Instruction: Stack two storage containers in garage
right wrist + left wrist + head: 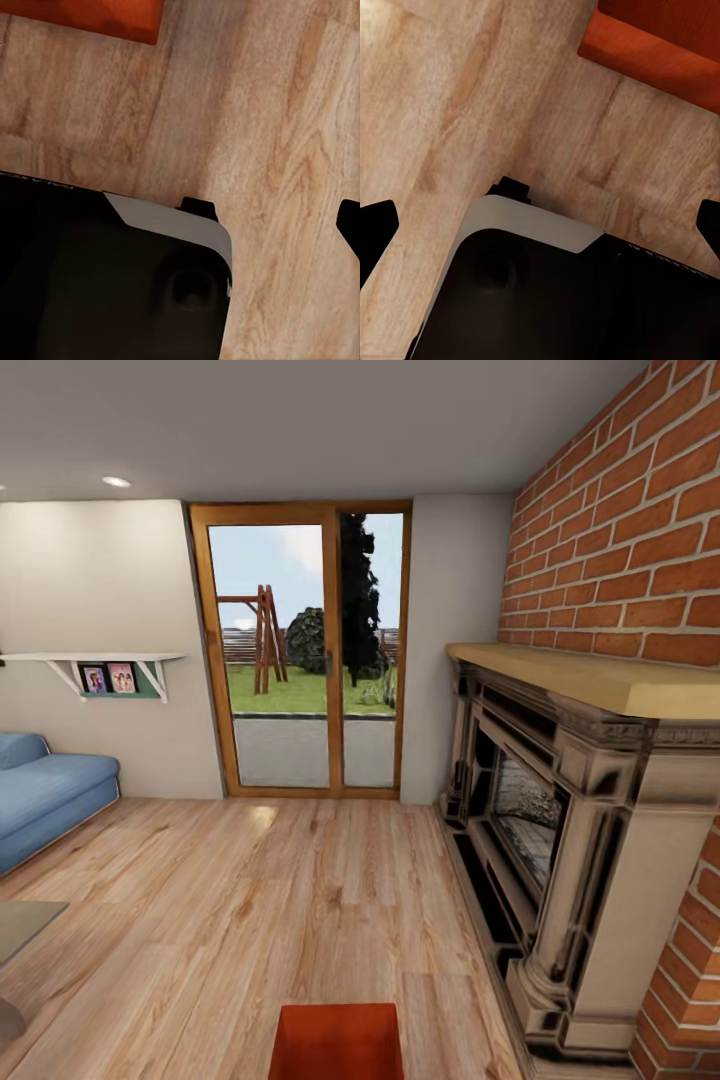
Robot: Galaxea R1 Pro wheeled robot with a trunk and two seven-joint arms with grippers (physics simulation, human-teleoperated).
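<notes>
The robot is parked in the living room, looking across the light wood-plank floor (250, 920) toward the wood-framed glass doors (302, 650). The brick fireplace (560, 830) with its carved stone surround runs along the right side, and the end of a blue sofa (45, 790) sits at the left, under a white wall shelf (95, 665) with a couple of photos on it.

One orange-red storage container (337, 1042) sits on the plank floor right at the bottom edge of the head view, pretty much dead centre in front of the robot. Only its far end shows, so there's no telling how the rest of it lies.

Left wrist view: the left tool (540, 225) points down at the floor, its two dark fingertips poking in at opposite edges of the picture, spread wide with nothing between them but planks and the robot's own dark base (570, 292). A corner of the container (660, 45) lies beyond the tool, well apart, not touching.

Right wrist view: the right tool (349, 225) shows just one dark fingertip at the edge, so whether it's open is anybody's guess. The container's edge (82, 15) is off in the far corner, also well apart.
</notes>
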